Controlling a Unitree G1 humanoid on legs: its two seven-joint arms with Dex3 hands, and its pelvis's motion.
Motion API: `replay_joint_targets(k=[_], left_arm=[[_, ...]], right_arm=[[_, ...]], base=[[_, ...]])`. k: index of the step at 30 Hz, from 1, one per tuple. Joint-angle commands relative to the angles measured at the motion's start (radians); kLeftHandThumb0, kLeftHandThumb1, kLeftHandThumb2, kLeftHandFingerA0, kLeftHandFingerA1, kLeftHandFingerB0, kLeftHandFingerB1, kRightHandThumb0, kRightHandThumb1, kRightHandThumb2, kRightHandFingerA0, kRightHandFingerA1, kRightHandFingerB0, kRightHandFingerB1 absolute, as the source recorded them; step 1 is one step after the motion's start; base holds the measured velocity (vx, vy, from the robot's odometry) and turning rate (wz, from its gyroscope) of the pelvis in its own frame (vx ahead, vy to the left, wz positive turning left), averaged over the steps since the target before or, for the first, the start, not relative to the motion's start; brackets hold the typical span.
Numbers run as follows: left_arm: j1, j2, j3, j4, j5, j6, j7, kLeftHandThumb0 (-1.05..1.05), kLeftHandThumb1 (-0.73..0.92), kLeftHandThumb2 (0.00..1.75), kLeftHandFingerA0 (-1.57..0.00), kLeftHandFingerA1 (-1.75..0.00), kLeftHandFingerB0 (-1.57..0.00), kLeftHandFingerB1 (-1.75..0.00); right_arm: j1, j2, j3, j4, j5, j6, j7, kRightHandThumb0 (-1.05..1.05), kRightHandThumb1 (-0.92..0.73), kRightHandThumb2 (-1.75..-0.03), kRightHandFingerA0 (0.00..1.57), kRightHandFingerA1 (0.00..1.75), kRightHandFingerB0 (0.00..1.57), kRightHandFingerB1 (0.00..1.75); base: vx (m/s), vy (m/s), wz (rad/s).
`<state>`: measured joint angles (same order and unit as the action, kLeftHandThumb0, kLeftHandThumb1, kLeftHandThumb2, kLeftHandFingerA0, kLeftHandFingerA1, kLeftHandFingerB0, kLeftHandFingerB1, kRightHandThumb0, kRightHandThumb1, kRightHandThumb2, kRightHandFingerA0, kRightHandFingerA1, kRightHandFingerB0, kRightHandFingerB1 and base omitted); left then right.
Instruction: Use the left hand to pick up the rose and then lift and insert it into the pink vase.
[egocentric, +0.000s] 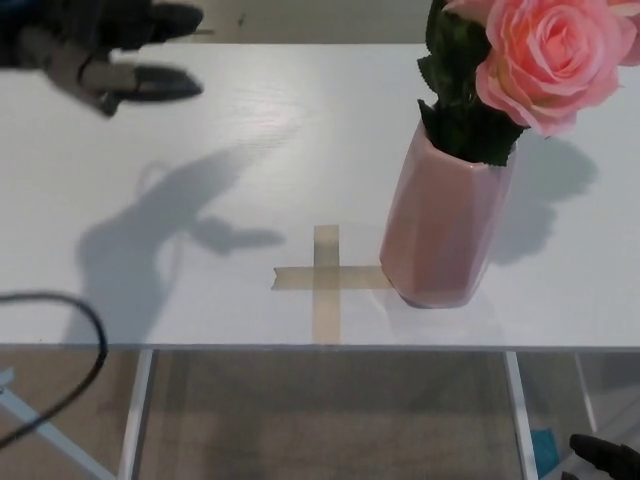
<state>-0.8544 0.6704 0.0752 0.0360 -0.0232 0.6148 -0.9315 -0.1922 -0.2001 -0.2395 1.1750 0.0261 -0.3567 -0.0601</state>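
Observation:
A pink rose (548, 55) with dark green leaves (470, 120) stands upright in the pink vase (440, 230), which sits on the white table (250, 140) just right of a tan tape cross (325, 280). My left hand (105, 45) hovers over the table's far left corner, well away from the vase, its black fingers (165, 85) spread apart and holding nothing. Only a black tip of my right hand (605, 458) shows at the bottom right, below the table edge.
The hand's shadow (160, 230) falls on the table left of the tape cross. A black cable (70, 370) loops at the lower left. Below the table's front edge are a white frame leg (135, 410) and brown floor.

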Motion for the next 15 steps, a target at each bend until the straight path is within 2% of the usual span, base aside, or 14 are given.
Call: replay_joint_targets(k=[1, 6, 8, 9, 11, 12, 14, 15], left_arm=[[0.650, -0.141, 0.477, -0.511, -0.198, -0.135, -0.009, -0.29, 0.21, 0.81, -0.02, -0.48, 0.00, -0.46], [0.778, -0.169, 0.570, -0.555, -0.241, -0.161, -0.050, -0.29, 0.21, 0.81, -0.03, -0.49, 0.00, -0.46], [0.901, -0.205, 0.663, -0.599, -0.287, -0.175, -0.100, -0.29, 0.22, 0.81, -0.03, -0.49, -0.01, -0.46], [0.927, -0.214, 0.677, -0.609, -0.299, -0.180, -0.108, -0.50, 0.42, 0.53, -0.18, -0.32, -0.20, -0.28], [0.983, -0.231, 0.706, -0.631, -0.327, -0.193, -0.124, -0.51, 0.42, 0.53, -0.18, -0.32, -0.20, -0.28], [1.050, -0.249, 0.753, -0.648, -0.361, -0.206, -0.162, -0.29, 0.21, 0.81, -0.04, -0.50, -0.02, -0.47], [1.129, -0.275, 0.801, -0.658, -0.399, -0.235, -0.200, -0.29, 0.21, 0.82, -0.05, -0.50, -0.02, -0.47], [1.155, -0.283, 0.813, -0.659, -0.409, -0.247, -0.211, -0.52, 0.42, 0.53, -0.18, -0.33, -0.21, -0.28]], right_arm=[[0.060, -0.001, 0.002, 0.030, 0.001, -0.014, 0.002, -0.22, -0.60, -0.56, 0.70, 0.54, 0.64, 0.51], [0.073, 0.001, 0.003, 0.029, 0.000, -0.019, 0.001, -0.23, -0.60, -0.56, 0.70, 0.54, 0.64, 0.51], [0.070, 0.003, 0.001, 0.030, 0.001, -0.014, -0.004, -0.24, -0.60, -0.56, 0.69, 0.54, 0.63, 0.51], [0.069, 0.003, 0.002, 0.031, 0.000, -0.014, -0.006, -0.24, -0.60, -0.56, 0.69, 0.54, 0.64, 0.51], [0.068, 0.005, 0.004, 0.034, -0.003, -0.014, -0.009, -0.24, -0.60, -0.56, 0.69, 0.54, 0.64, 0.51], [0.067, 0.006, 0.002, 0.036, -0.001, -0.010, -0.007, -0.23, -0.60, -0.56, 0.68, 0.54, 0.63, 0.51], [0.071, 0.005, -0.001, 0.035, 0.002, -0.009, -0.003, -0.23, -0.60, -0.57, 0.68, 0.54, 0.63, 0.51], [0.074, 0.004, -0.002, 0.034, 0.003, -0.010, -0.001, -0.23, -0.61, -0.57, 0.68, 0.54, 0.64, 0.51]], base=[[0.00, 0.000, 0.00], [0.00, 0.000, 0.00], [0.00, 0.000, 0.00], [0.00, 0.000, 0.00], [0.00, 0.000, 0.00], [0.00, 0.000, 0.00], [0.00, 0.000, 0.00], [0.00, 0.000, 0.00]])
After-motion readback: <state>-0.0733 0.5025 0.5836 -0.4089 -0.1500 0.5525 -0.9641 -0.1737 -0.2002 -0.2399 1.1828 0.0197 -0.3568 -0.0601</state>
